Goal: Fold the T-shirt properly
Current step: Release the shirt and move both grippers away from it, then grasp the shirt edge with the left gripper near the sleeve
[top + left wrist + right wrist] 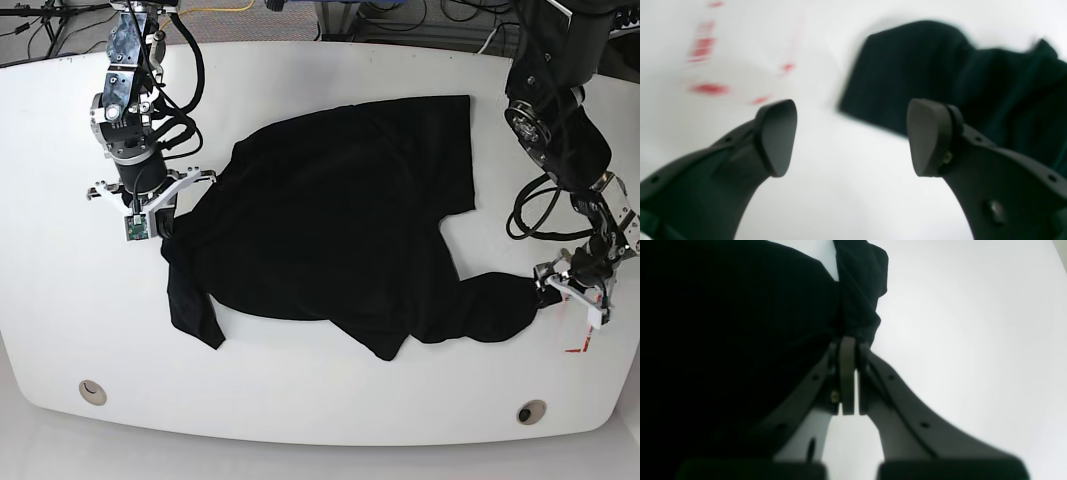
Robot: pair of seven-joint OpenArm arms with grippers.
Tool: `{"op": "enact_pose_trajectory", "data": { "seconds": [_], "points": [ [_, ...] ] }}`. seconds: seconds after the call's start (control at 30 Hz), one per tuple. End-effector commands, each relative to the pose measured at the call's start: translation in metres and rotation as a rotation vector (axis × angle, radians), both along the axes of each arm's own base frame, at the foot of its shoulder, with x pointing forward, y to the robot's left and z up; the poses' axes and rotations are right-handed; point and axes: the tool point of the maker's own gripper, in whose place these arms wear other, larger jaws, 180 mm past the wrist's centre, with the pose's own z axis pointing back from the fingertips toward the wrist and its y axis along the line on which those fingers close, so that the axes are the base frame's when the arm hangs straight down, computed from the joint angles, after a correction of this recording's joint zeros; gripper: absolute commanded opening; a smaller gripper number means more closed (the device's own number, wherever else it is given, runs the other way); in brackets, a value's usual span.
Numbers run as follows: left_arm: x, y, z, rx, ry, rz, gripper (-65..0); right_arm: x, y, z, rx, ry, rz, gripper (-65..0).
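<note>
black cloth covers the middle of the white table (300, 420). it is the t-shirt (330, 220), lying spread out but wrinkled, with no print or words showing on it. one sleeve reaches out to the edge of the shirt where the left gripper (851, 136) is. that gripper has its two fingers (776, 136) wide apart, with nothing between them, just beside the sleeve end. blurry red marks (706, 88) sit on the table near it, too fuzzy to read. at the shirt's other side, the right gripper (849, 373) is pinched tight on a bunch of the shirt's cloth.
</note>
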Motion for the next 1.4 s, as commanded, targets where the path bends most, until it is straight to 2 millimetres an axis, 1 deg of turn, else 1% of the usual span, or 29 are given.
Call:
{"op": "enact_pose_trajectory", "data": {
  "seconds": [0.0,0.07,0.23,0.33,0.43,0.57,0.73,0.97,1.03,1.1,1.17,1.3,1.37],
  "points": [
    [0.016,0.015,0.018,-0.019,-0.068,0.056,-17.1,0.008,-0.001,0.017,-0.006,-0.063,0.006,-65.0],
    [0.02,0.015,0.015,-0.043,-0.075,0.09,-16.8,0.008,-0.002,0.016,-0.006,-0.062,0.004,-65.0],
    [0.021,0.016,0.003,-0.068,-0.078,0.136,-16.8,0.009,-0.003,0.017,-0.007,-0.064,0.001,-65.0],
    [0.017,0.028,0.001,-0.059,-0.072,0.162,-16.8,0.009,-0.003,0.017,-0.007,-0.064,0.001,-65.0],
    [0.014,0.034,-0.003,-0.063,-0.065,0.173,-16.8,0.009,-0.003,0.017,-0.005,-0.064,0.002,-65.0],
    [0.012,0.028,-0.014,-0.087,-0.05,0.17,-16.7,0.009,-0.002,0.017,-0.002,-0.066,0.003,-65.0],
    [0.008,0.029,-0.02,-0.094,-0.031,0.172,-16.7,0.009,-0.002,0.017,-0.001,-0.066,0.006,-65.0],
    [0.012,0.014,-0.025,-0.077,-0.009,0.123,-16.7,0.009,-0.001,0.017,0.0,-0.066,0.008,-65.0],
    [0.014,0.001,-0.029,-0.084,-0.002,0.099,-16.7,0.009,-0.001,0.017,-0.001,-0.066,0.009,-65.0],
    [0.016,-0.007,-0.031,-0.09,0.001,0.086,-16.7,0.009,-0.001,0.017,-0.001,-0.066,0.011,-65.0],
    [0.017,-0.01,-0.032,-0.093,0.001,0.082,-16.7,0.009,-0.001,0.017,-0.001,-0.066,0.011,-65.0],
    [0.02,-0.025,-0.034,-0.112,0.001,0.067,-16.7,0.009,-0.001,0.018,-0.001,-0.067,0.011,-65.0],
    [0.026,-0.031,-0.03,-0.118,-0.01,0.058,-16.7,0.009,0.0,0.018,-0.001,-0.067,0.012,-65.0]
  ]
}}
